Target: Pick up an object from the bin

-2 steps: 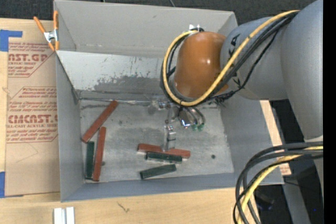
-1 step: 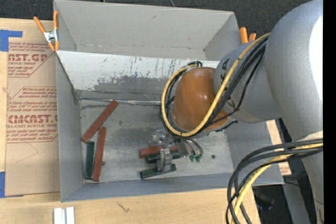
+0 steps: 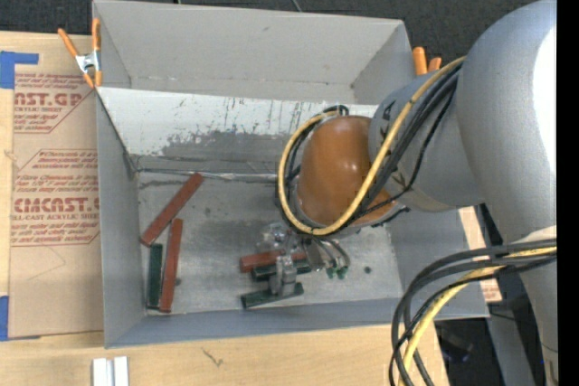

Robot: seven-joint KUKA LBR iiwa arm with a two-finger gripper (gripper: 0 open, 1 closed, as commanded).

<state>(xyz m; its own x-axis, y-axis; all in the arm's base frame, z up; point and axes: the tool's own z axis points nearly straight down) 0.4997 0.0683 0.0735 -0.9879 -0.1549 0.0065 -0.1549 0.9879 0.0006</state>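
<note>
Gripper low over red stick and green stick | opening: cannot tell | you should centre on one stick before closing.

Centre and 12 o'clock of bin floor bare, free passage. 9 o'clock: two brown sticks, dark green stick near left wall. 5 o'clock: small stick heap. 3 o'clock blocked by arm.
</note>
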